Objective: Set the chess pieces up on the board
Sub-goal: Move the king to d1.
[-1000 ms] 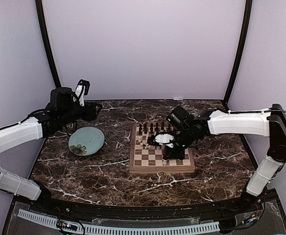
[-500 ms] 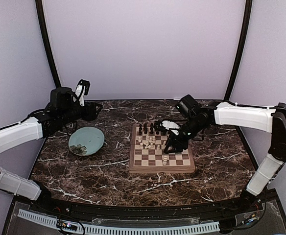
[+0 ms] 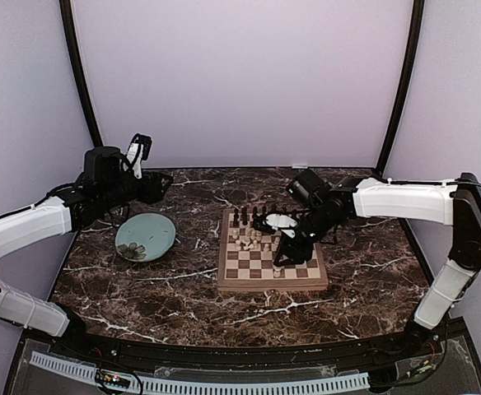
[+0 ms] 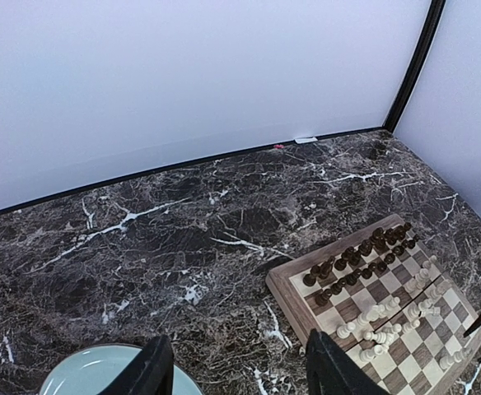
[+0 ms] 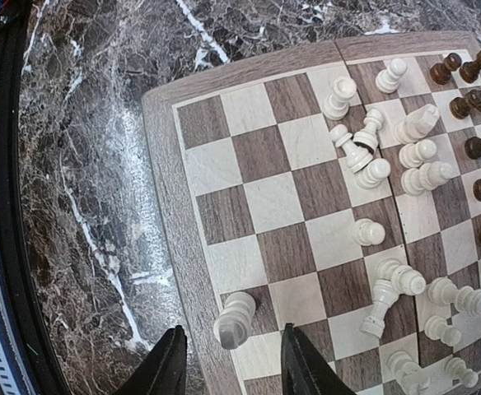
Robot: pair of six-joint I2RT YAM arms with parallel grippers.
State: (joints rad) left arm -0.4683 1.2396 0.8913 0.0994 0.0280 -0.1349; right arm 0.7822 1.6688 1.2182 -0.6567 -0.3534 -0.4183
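Right hand [image 5: 233, 336] swung back over board [image 5: 249, 197], released, white piece [image 5: 235, 317] loose between its fingertips

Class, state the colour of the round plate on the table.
Pale teal plate, best in top external view.

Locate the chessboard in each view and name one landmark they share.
Top external: the board lies right of centre.
Left wrist: the board is in the lower right corner, cut off by the frame.
Right wrist: the board fills the right and centre.
Shared landmark: the dark pieces lined up along one edge.
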